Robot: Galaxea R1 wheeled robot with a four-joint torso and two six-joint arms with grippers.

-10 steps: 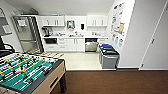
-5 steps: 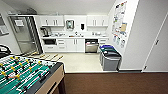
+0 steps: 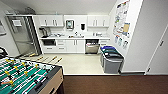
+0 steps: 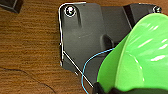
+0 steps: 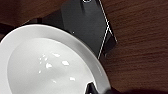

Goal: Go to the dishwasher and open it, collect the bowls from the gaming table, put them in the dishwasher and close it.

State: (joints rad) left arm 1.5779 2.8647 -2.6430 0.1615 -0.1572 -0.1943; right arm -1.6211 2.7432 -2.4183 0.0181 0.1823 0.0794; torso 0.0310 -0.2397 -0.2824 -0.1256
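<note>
We were carrying a green bowl [image 4: 140, 60] at the left wrist and a white bowl [image 5: 47, 62] at the right wrist, both over brown wood-look floor [image 3: 112, 85], so we judged the collecting done, though we could not tell how either gripper's fingers stood. Near left lay the table-football table [image 3: 25, 75]. Farther on, across the pale kitchen floor [image 3: 75, 63] and past the bins [image 3: 111, 60] on the right, the dishwasher [image 3: 92, 46] at the far counter seemed already open at its top; loading and closing remained.
</note>
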